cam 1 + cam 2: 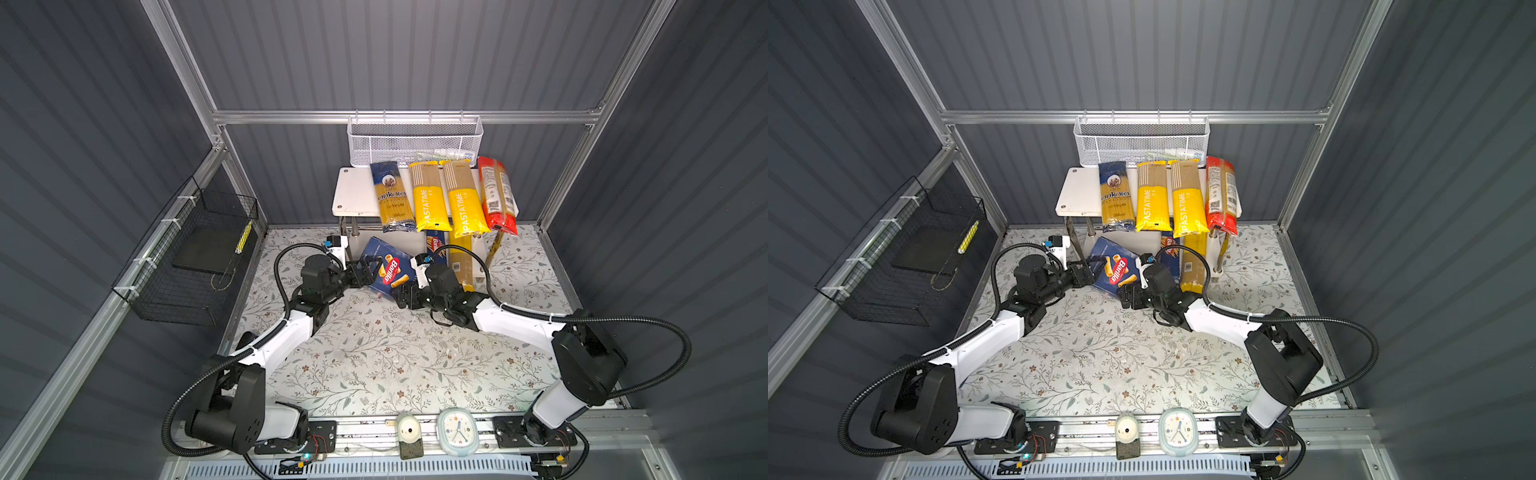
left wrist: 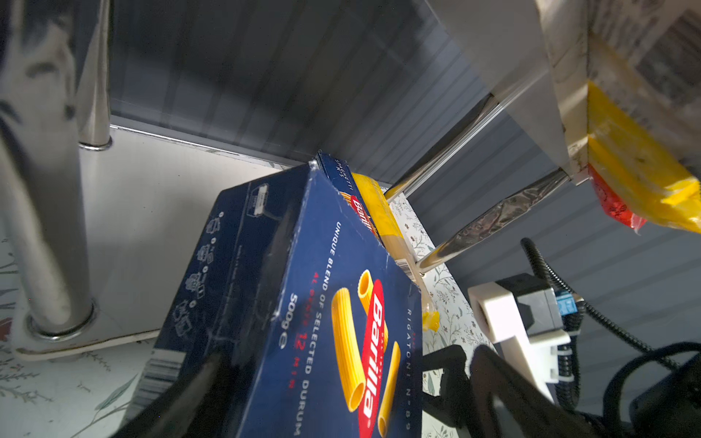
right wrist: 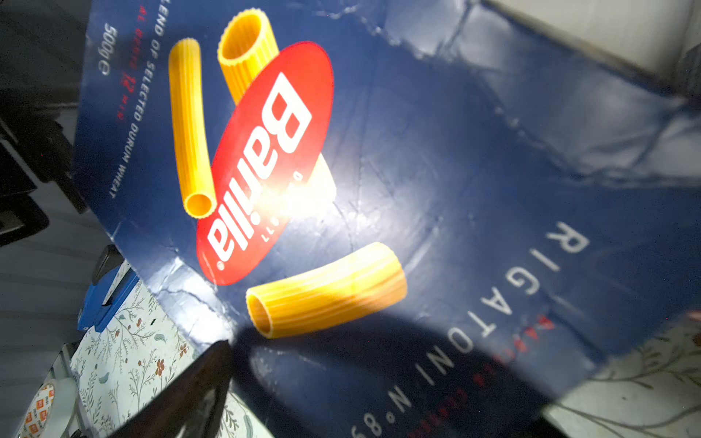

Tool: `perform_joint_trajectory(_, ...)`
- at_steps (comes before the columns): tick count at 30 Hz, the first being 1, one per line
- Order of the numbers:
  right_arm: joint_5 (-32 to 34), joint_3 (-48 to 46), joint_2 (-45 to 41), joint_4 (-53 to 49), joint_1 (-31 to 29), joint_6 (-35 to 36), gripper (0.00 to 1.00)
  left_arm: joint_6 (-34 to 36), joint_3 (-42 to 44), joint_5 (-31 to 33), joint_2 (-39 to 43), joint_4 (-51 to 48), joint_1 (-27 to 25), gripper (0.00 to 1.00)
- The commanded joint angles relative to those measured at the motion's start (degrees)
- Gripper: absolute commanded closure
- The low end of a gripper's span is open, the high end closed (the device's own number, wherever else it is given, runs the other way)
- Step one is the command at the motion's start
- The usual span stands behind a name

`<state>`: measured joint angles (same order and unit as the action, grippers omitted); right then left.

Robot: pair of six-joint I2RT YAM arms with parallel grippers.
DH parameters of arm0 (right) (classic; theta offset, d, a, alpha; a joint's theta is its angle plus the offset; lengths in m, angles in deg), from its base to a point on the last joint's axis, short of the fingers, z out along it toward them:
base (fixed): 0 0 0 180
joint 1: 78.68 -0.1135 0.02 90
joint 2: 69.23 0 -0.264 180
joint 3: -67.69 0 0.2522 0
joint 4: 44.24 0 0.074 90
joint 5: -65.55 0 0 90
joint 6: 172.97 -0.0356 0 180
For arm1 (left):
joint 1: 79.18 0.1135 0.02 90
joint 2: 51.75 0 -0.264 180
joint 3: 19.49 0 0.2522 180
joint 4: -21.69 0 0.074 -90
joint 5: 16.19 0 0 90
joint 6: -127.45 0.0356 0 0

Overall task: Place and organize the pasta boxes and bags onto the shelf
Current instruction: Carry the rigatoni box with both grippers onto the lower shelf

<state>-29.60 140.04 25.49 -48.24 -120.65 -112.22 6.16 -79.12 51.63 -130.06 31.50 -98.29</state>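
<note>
On the floral tabletop (image 1: pixel 374 365), the wide Barilla box (image 1: pixel 388 268) tilts just before the lower board of the shelf (image 1: pixel 353 191); the left claw (image 1: pixel 370 270) is open at its left edge; the right claw (image 1: pixel 401 297), jaws apart, sits beside its near corner.

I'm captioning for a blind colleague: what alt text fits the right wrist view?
A dark blue Barilla rigatoni box fills the frame up close, its red oval logo catching glare. Floral table covering shows past its edge, where one dark finger reaches toward the box's corner.
</note>
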Motion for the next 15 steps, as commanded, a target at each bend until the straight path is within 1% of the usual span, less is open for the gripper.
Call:
perform_joint_trajectory(1,-5.02,5.99,0.06,14.15,-0.52,2.62,0.12,3.15,-4.00,-6.45,-0.95,-2.42,-3.47,0.01)
perform_joint_trajectory(4,-4.87,7.61,0.99,14.14,-0.08,2.61,0.11,4.35,-6.05,-6.28,-2.47,-2.79,-3.47,0.01)
perform_joint_trajectory(12,-5.03,10.00,3.16,14.21,1.26,2.96,0.10,4.42,-8.57,-5.71,-6.20,-1.56,-3.47,0.01)
perform_joint_trajectory(15,-5.15,10.37,3.85,14.50,2.10,2.77,0.10,5.93,-8.89,-3.74,-7.01,-3.26,-3.47,0.01)
